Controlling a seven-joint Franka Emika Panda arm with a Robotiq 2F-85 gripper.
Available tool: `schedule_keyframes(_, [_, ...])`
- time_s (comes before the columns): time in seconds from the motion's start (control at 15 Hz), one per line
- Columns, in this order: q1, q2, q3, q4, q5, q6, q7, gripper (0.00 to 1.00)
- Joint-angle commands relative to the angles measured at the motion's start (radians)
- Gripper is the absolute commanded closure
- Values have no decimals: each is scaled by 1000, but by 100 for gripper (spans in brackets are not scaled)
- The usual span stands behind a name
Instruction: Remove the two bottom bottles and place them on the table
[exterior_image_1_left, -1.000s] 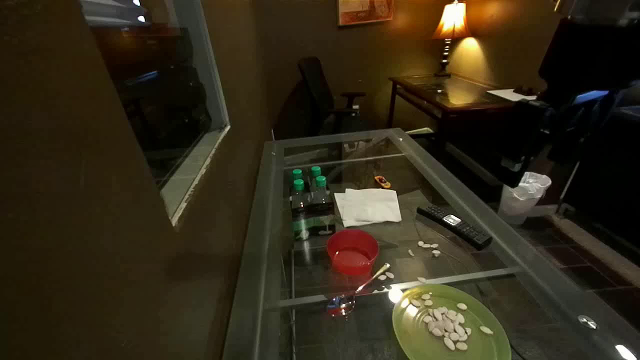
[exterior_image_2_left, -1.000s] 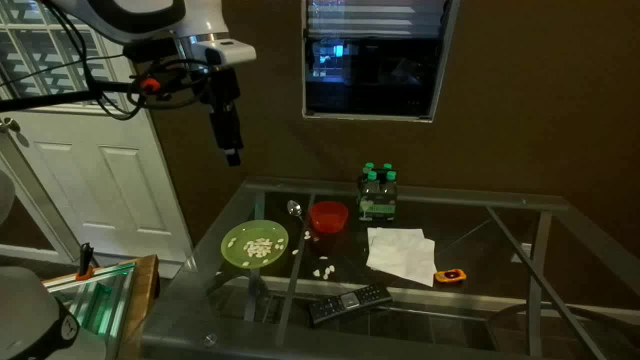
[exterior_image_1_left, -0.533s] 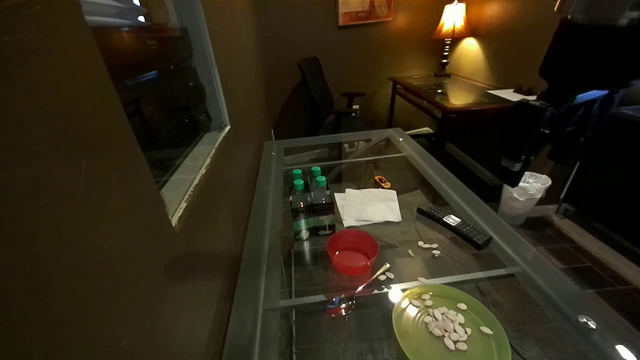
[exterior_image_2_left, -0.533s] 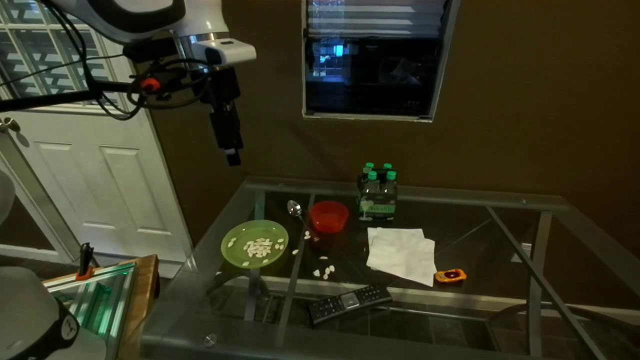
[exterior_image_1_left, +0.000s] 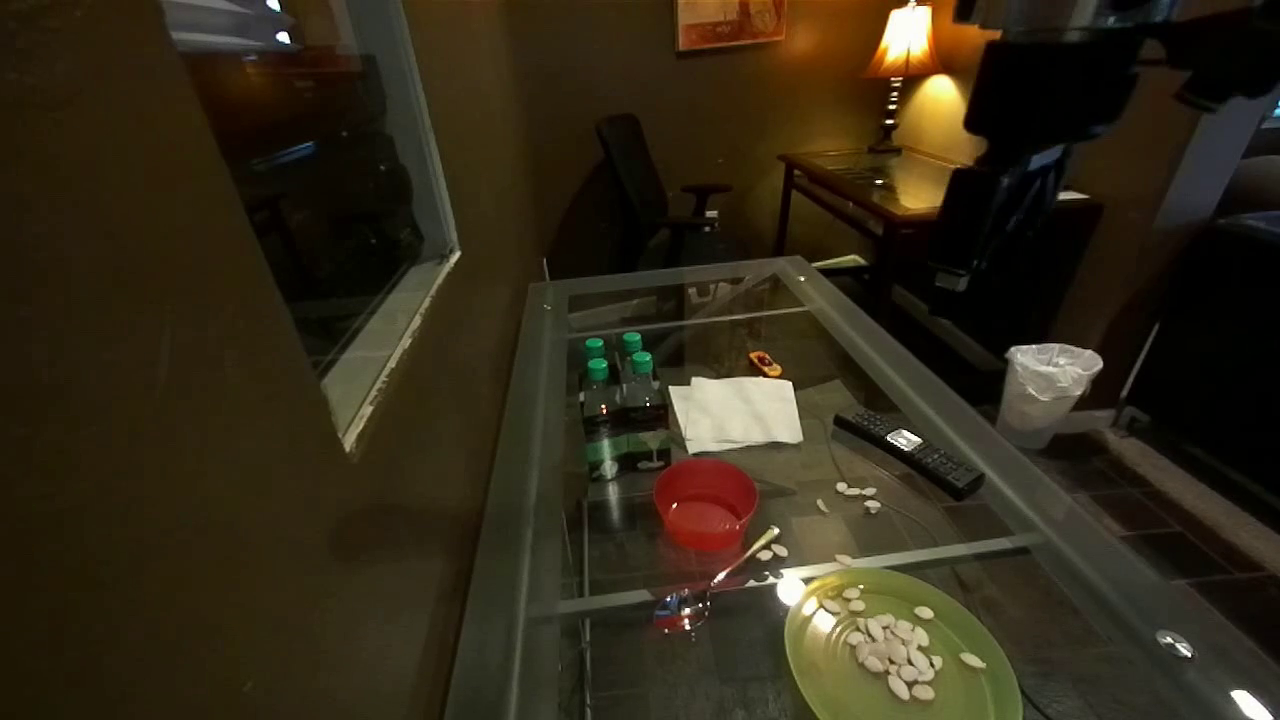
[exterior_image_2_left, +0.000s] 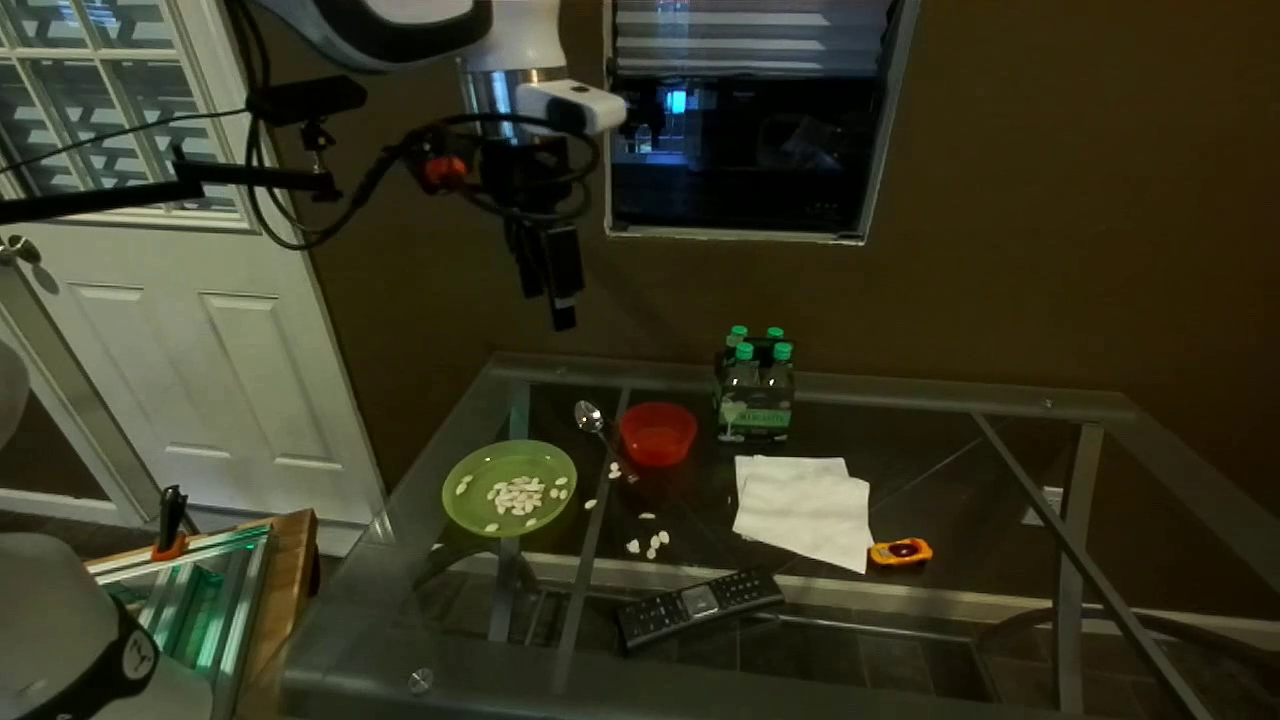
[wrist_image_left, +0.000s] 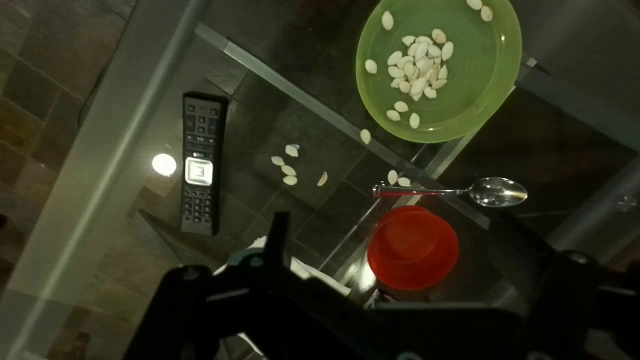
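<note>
Several slim clear bottles with green caps stand upright in a dark green carrier (exterior_image_2_left: 757, 421) near the wall side of the glass table (exterior_image_2_left: 900, 388). The nearest pair shows as a left bottle (exterior_image_2_left: 743, 373) and a right bottle (exterior_image_2_left: 779, 374); I cannot tell which pair counts as bottom. In an exterior view the bottles (exterior_image_1_left: 603, 400) stand behind the red bowl. My gripper (exterior_image_2_left: 563, 315) hangs high above the table, between plate and carrier, apart from everything. In the wrist view the gripper (wrist_image_left: 393, 217) has its fingers wide apart with nothing held. The bottles are hidden there.
A red bowl (exterior_image_2_left: 657, 436) stands beside the carrier, with a spoon (exterior_image_2_left: 590, 416) near it. A green plate (exterior_image_2_left: 510, 490) holds pale seeds; more lie loose. White napkins (exterior_image_2_left: 803, 505), a remote (exterior_image_2_left: 700, 605) and an orange object (exterior_image_2_left: 900, 551) lie on the glass. A wall stands behind.
Over the last half second the arm and gripper moved over the table toward the bottles, rightward in one exterior view and leftward in the other. The bottles and other objects stayed put.
</note>
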Motion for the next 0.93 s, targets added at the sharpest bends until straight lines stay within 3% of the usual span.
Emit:
schedule_keyframes(0.0, [48,225,-13,174,-10,-1,-128,0])
schedule_keyframes(0.4, [74,482,-11,421,-102,3,-261,0])
schedule_keyframes(0.8, [69,662,-8,682,-80,1,-430,0])
schedule_keyframes(0.87, [72,590,-10,573,-82,18,-393,0])
